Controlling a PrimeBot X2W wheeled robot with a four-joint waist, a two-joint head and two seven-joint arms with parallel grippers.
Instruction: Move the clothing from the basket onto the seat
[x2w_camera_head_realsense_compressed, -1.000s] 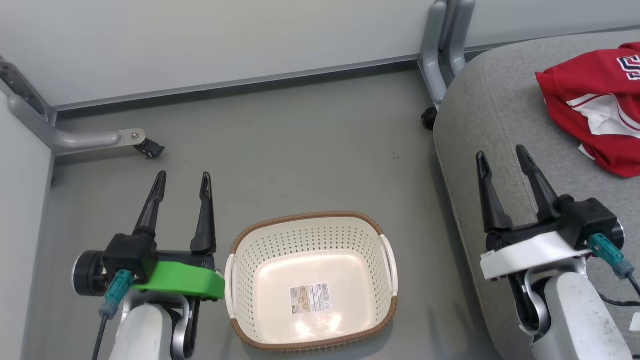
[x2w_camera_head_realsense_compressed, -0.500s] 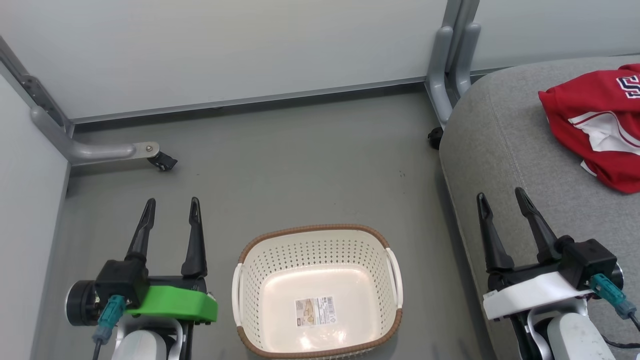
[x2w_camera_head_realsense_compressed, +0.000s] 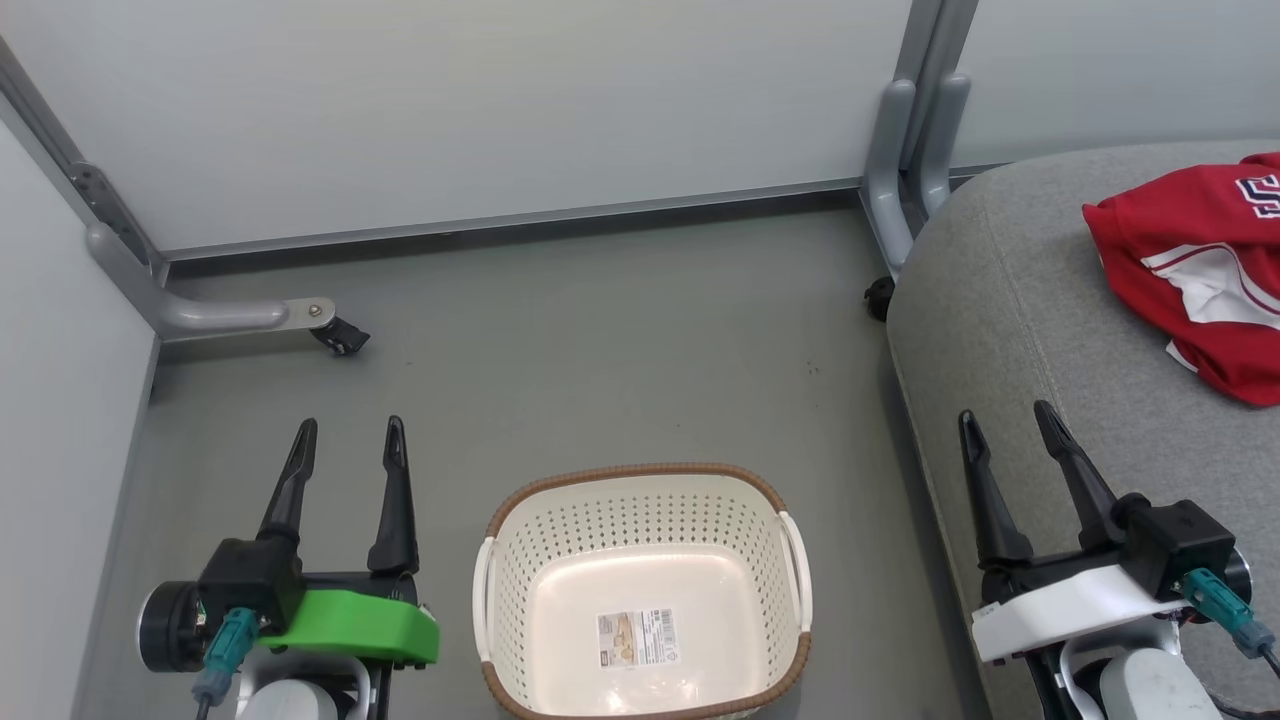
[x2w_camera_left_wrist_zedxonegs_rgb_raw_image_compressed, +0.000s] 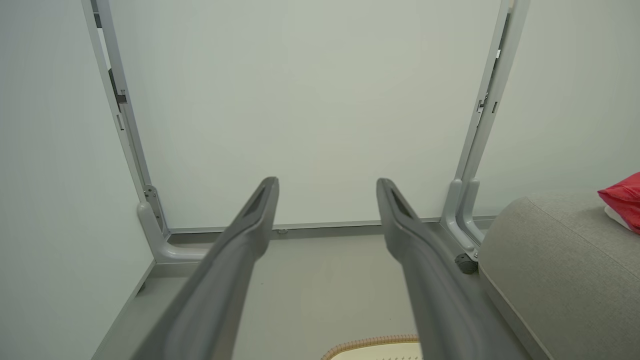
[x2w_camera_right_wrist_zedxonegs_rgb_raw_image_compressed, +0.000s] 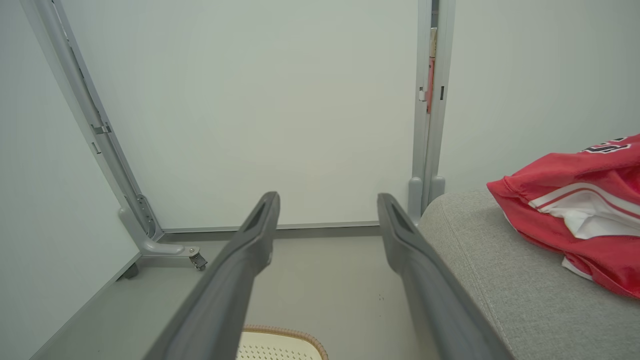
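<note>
The red clothing with white trim lies crumpled on the grey seat at the right; it also appears as clothing on the seat and as a red corner of clothing on the seat. The cream perforated basket with a brown rim stands on the floor, holding nothing but a label on its bottom. My left gripper is open left of the basket. My right gripper is open over the seat's front edge. Basket rims show as basket and basket.
Pale partition walls close off the back and left. Grey partition feet with castors stand on the floor at the left foot and by the seat at the right foot. Grey floor lies between basket and wall.
The head camera has tilted, so the whole scene sits lower in the picture. Both grippers stay open, and the clothing and basket stay where they were.
</note>
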